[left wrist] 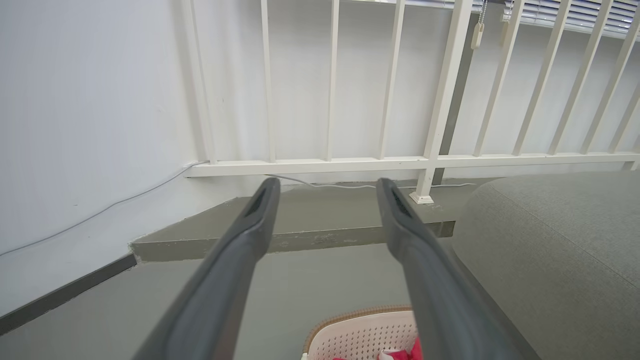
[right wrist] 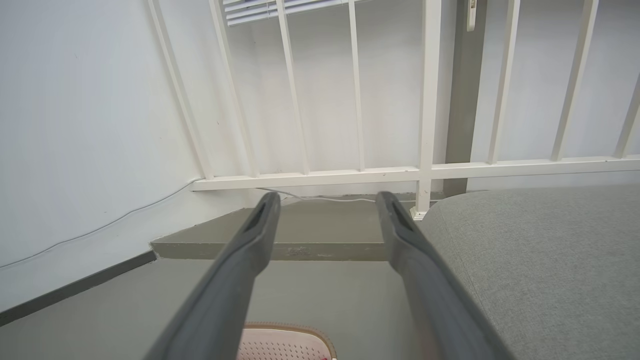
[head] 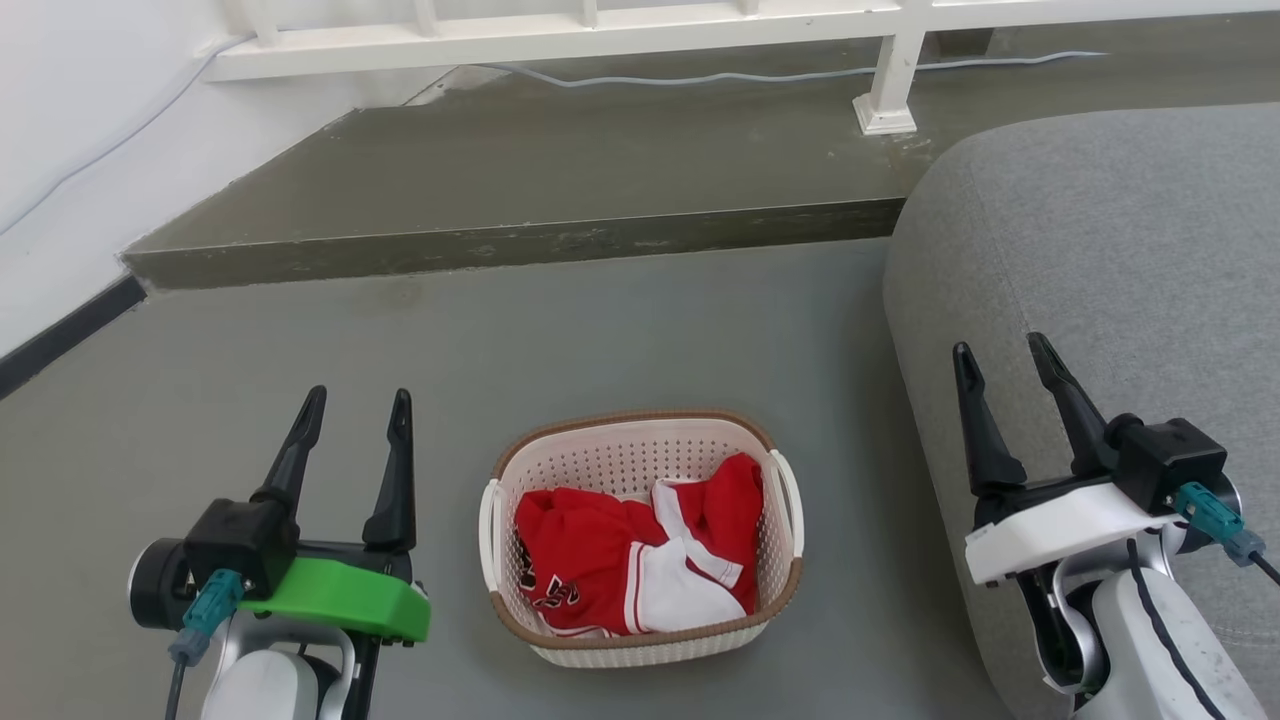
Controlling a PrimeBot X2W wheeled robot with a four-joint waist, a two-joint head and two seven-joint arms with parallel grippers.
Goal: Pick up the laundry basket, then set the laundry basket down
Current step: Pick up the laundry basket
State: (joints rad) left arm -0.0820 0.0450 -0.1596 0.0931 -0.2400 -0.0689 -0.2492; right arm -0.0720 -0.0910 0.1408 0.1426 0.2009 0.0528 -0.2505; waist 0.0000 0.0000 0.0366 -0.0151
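Basket (head: 620, 460) isn't being lifted yet. L gripper (head: 360, 395) & R gripper (head: 1001, 346) are being held beside it, fingers apart. Next, prob.: handles (head: 790, 500) to be grabbed.

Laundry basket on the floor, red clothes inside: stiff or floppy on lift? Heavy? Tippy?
Probably stiff: the laundry basket looks like moulded perforated plastic that holds its shape. Likely light: the load is crumpled red and white clothing. Lifted by a single side handle it would probably tilt; gripping both handles seems steadier.
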